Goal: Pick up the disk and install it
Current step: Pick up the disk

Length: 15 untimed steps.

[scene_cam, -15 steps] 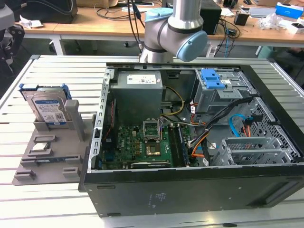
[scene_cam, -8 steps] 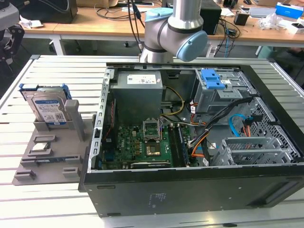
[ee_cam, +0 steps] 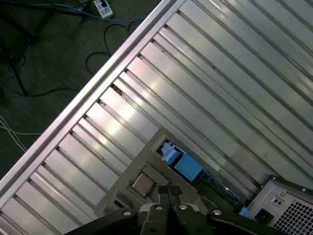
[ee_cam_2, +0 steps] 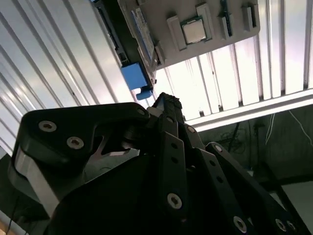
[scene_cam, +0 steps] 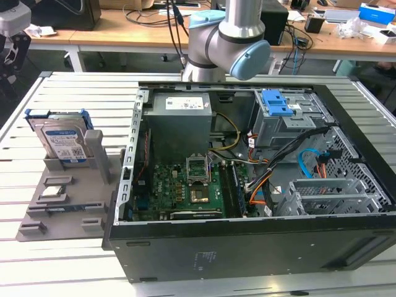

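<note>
Disk [scene_cam: 62, 139]: silver hard drive, white label with a blue band, blue rails on its edges, standing upright.
Disk place: end slot of the grey holder [scene_cam: 37, 213], near the table [scene_cam: 62, 263] edge at the exterior view's left.
Holder: also a processor chip [scene_cam: 54, 192], lying flat.
Computer case [scene_cam: 247, 250]: open, just beside the holder; motherboard [scene_cam: 179, 189] and drive cage [scene_cam: 276, 117] inside.
Claw [ee_cam: 169, 188]: fingers narrow, pressed together, holding nothing, apart from the disk.
</note>
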{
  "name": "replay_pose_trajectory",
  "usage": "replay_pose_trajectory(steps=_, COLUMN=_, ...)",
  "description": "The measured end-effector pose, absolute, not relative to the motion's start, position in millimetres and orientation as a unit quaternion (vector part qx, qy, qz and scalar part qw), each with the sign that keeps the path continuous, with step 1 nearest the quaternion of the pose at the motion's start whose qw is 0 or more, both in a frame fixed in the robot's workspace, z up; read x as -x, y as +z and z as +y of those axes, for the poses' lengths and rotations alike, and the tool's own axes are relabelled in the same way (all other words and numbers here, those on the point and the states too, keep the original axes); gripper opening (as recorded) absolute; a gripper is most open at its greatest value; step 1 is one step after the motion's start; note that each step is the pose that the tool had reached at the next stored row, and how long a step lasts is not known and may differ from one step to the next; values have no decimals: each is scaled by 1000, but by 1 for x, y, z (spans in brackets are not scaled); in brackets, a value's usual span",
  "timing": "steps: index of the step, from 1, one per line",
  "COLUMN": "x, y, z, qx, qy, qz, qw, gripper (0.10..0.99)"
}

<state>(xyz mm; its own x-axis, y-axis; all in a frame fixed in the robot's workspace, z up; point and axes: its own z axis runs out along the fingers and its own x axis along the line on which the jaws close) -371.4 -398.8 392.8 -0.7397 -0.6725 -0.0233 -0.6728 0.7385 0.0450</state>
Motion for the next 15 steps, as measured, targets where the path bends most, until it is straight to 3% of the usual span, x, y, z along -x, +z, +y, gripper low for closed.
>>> replay_pose_trajectory(steps=15, x=371, y=393, z=-399, qx=486, qy=25, qz=874, qw=-1, gripper=106)
